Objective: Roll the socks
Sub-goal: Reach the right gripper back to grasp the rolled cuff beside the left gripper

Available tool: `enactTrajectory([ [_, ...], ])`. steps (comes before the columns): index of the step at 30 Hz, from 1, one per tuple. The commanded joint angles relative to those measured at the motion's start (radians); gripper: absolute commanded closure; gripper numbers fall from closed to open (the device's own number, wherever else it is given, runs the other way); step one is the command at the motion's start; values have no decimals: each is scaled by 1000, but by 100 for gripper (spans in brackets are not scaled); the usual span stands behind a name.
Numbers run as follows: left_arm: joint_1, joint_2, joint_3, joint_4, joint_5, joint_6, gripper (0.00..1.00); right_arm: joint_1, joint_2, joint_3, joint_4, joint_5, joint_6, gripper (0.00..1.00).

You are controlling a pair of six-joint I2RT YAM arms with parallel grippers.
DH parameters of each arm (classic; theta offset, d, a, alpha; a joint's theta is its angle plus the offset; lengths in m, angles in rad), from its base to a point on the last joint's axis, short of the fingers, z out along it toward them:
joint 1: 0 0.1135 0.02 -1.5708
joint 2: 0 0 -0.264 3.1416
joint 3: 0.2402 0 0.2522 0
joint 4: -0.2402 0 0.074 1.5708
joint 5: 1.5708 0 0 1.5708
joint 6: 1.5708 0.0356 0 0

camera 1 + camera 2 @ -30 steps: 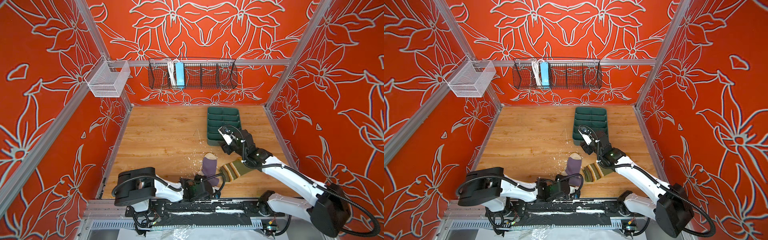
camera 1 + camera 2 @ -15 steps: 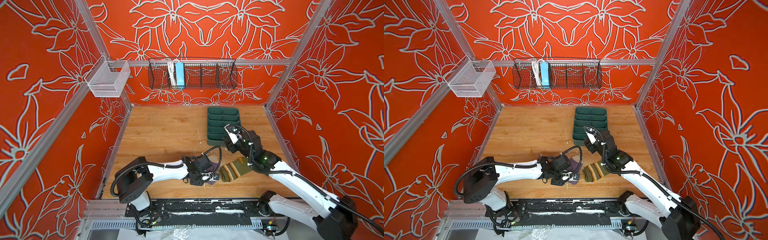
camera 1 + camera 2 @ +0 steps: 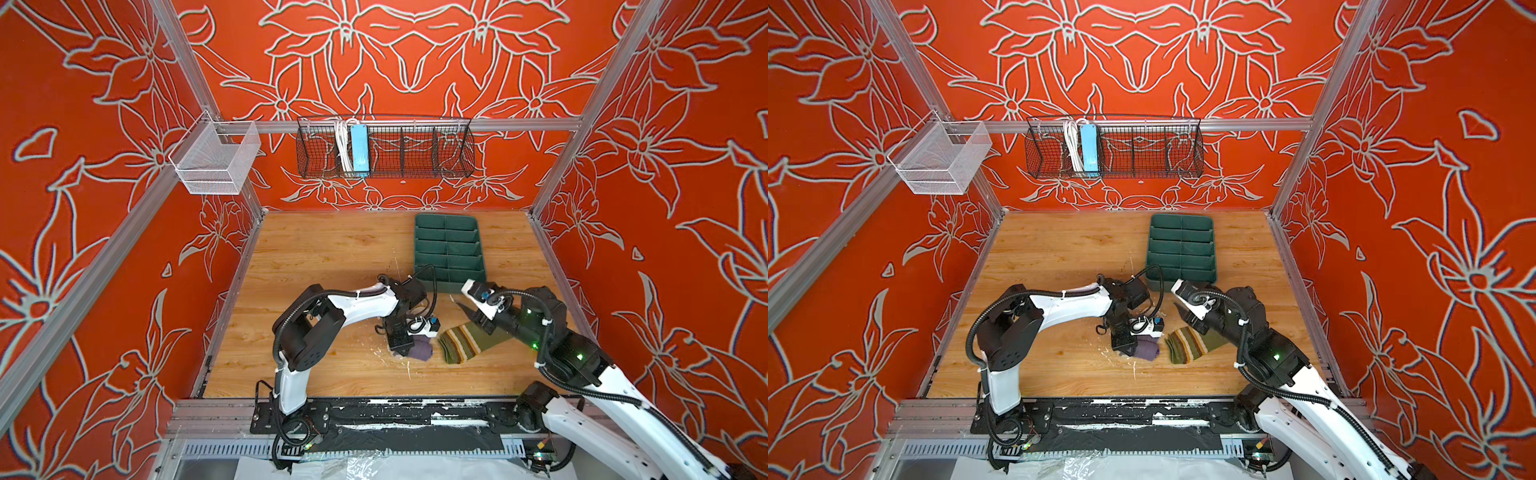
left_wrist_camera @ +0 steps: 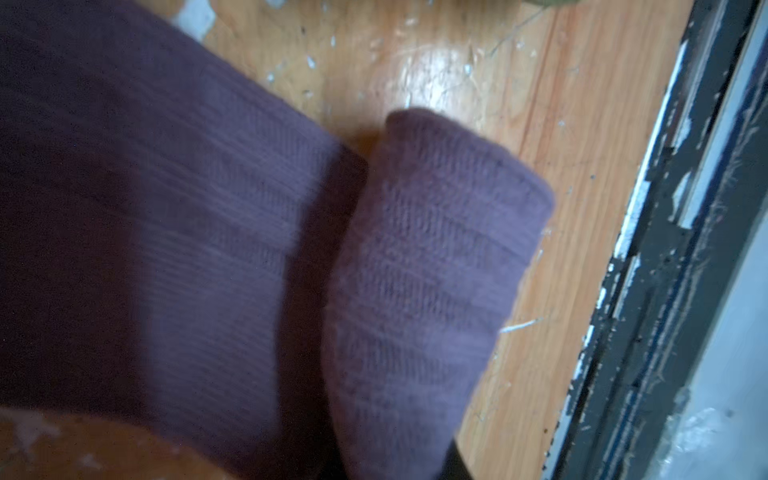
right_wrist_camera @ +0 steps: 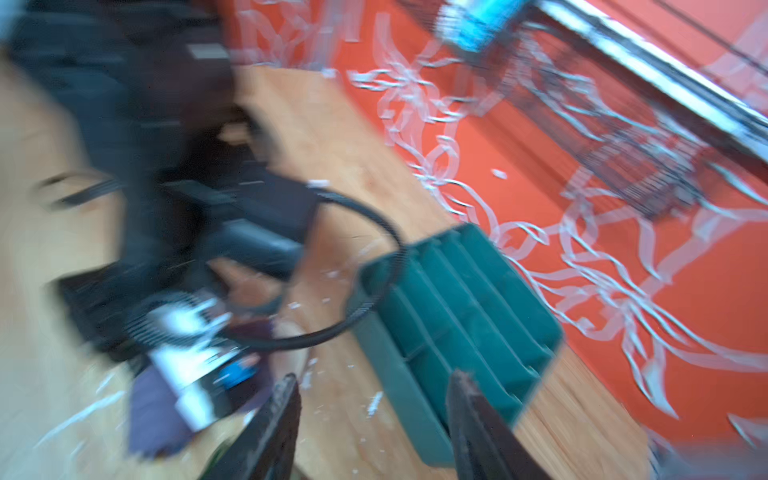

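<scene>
The left hand (image 3: 400, 341) is pressed low on the edge of the purple sock (image 3: 420, 352). That sock sits bunched in a short fold on the worktop (image 3: 332, 257), just beside the olive sock (image 3: 467, 343), which lies flat with its striped cuff toward it. The left hand's fingers are hidden, but it looks nearly closed, pinching the purple fabric. The right hand (image 5: 376, 399) hangs between the olive sock and the green tray (image 3: 451, 249), fingers apart and holding nothing. The left wrist view shows one flap of purple doubled over the rest.

To roll this well, I'd have the left hand hold the fabric taut and turn it over itself in small, even turns, low to the wood so the roll can't spring open. The right hand could pin the loose end. Slack tension would give a lump, not a roll.
</scene>
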Motion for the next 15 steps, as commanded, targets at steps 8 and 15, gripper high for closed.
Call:
enactTrajectory([
  [8, 52, 119, 49, -106, 0, -39, 100, 364, 263, -117, 27, 28, -100, 41],
  [15, 62, 122, 55, -107, 8, -39, 100, 398, 473, -191, 347, 160, -81, 38],
])
